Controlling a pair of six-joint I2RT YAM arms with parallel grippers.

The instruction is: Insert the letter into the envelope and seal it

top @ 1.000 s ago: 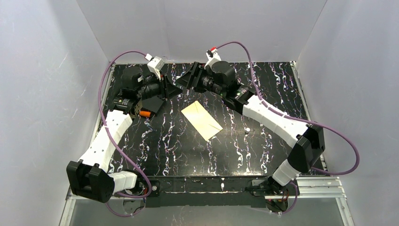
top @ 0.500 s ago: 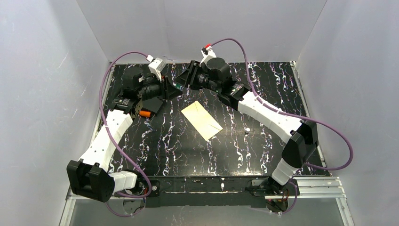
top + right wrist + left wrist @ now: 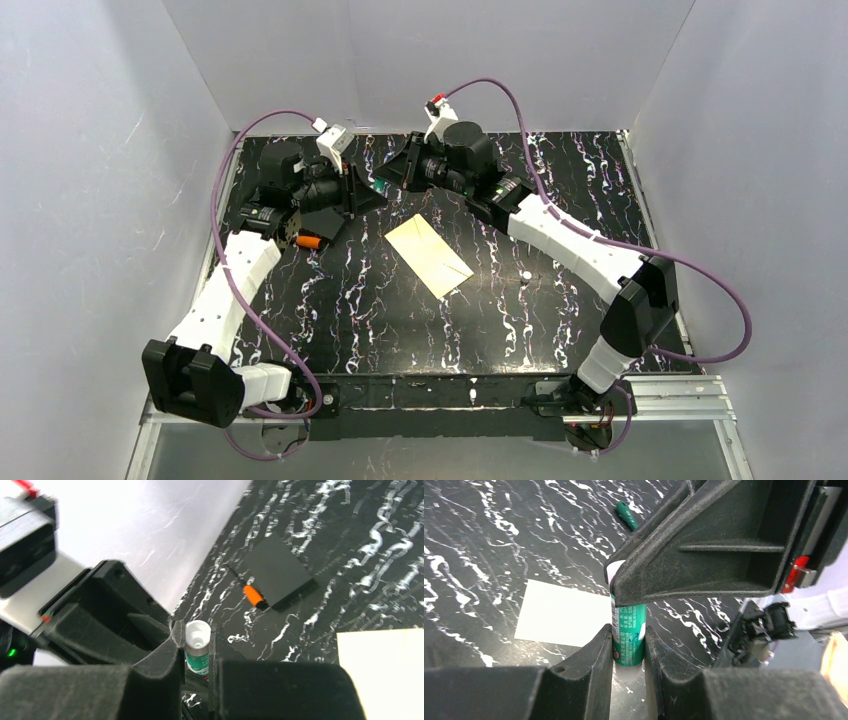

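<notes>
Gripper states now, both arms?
Left gripper: closed on green-labelled plastic glue stick.
Right gripper: around same stick's white tip; closed on it.

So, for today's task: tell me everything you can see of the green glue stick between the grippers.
The glue stick is a small green plastic tube with white printed lettering and a white end with a recessed centre. It is held over the marbled black table, apparently clear of it, pinched on its body by the left gripper, while the right gripper is closed around its upper end.
</notes>
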